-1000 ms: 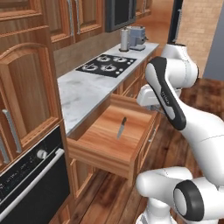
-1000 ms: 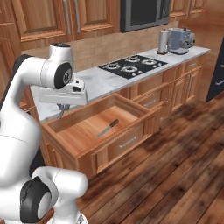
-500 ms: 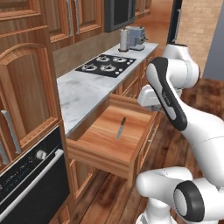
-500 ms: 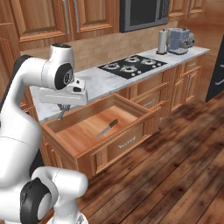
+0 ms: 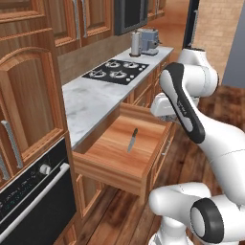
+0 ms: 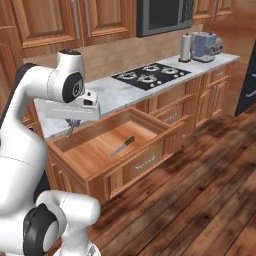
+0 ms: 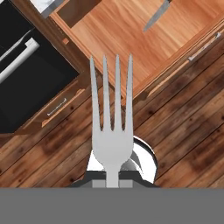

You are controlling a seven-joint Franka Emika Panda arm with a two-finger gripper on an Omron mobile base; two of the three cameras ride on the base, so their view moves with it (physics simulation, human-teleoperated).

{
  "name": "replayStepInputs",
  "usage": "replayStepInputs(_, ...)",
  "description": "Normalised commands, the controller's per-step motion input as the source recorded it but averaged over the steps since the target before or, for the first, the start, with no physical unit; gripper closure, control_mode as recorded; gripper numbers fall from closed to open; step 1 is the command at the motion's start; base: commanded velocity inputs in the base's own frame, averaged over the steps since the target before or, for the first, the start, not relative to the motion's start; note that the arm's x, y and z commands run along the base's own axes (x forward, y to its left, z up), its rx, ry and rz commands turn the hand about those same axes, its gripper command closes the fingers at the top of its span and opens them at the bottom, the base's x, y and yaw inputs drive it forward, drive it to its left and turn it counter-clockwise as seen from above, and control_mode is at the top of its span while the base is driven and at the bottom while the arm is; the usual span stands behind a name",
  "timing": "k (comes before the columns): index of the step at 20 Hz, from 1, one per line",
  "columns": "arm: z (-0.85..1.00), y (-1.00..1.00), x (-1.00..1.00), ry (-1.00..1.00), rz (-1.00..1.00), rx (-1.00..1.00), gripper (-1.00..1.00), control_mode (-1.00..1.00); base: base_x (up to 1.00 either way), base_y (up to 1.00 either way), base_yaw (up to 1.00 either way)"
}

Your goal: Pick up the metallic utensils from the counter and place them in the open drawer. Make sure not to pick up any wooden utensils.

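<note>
Silver, smooth metal: the fork (image 7: 111,131) sits clamped by its handle end in the gripper (image 7: 112,178), jaws pinched tight on it, four slim tines pointing away from the hand. In the right base view the fork (image 6: 70,131) hangs below the gripper (image 6: 74,123) at the near left corner of the open drawer (image 6: 150,159), tines down and a bit tilted. From the hand view it looks to be over the drawer's front edge and the wood floor (image 7: 183,127), so likely not fully over the inside yet; hard to be sure. Fork should handle as light, rigid and slick, thin in section, so a grip on the flat handle is right, but it could swivel or slip between the fingers if bumped. Not fragile, a short drop into the drawer is probably fine. Knife (image 5: 132,139) already lies flat on the drawer floor, silver blade, dark handle, about mid-drawer, well apart from the fork. Drawer is shallow, light-brown smooth wood inside, reddish front with a slim bar handle (image 6: 143,161). Marble countertop (image 5: 91,103) behind it is grey-white and glossy, with a black stove (image 5: 115,70) further along. Black oven (image 5: 28,196) is just left of the drawer.
</note>
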Motion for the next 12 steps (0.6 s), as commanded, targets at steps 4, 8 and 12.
replayStepInputs(4, -0.01, 0.00, 0.39, 0.01, 0.03, 0.00, 1.00, -1.00, 0.04, 0.00, 0.00)
replayStepInputs(8, -0.16, 0.00, 0.97, 0.10, 0.09, 0.01, 1.00, -1.00, 0.00, 0.00, 0.00)
replayStepInputs(12, -0.26, 0.02, 1.00, 0.13, 0.06, 0.00, 1.00, -1.00, 0.00, 0.00, 0.00)
